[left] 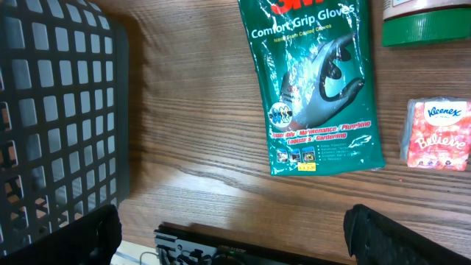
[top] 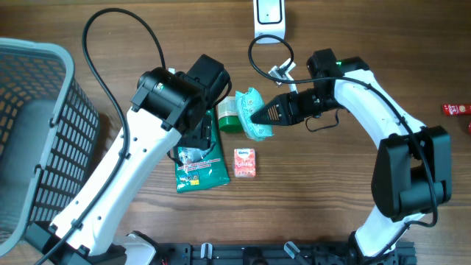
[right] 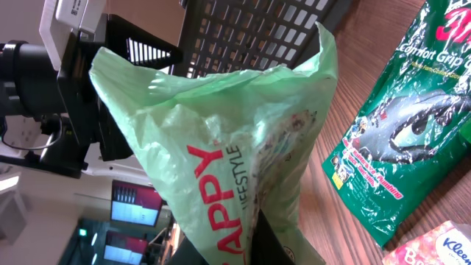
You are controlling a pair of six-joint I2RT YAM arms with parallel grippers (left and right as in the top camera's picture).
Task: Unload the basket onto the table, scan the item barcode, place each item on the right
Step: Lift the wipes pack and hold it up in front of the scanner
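The pale green pouch [right: 221, 132] sat clenched in the right claw [top: 259, 115], beside a green-lidded jar [top: 228, 115]. Only the right wrist view showed its red lettering (overhead, just crumpled plastic). The left claw [left: 239, 228] hung released over the glove pack [left: 316, 81].

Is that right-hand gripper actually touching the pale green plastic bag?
Touching. The right wrist view shows the right gripper shut on the pale green plastic bag, its dark finger pressed into the crumpled plastic.
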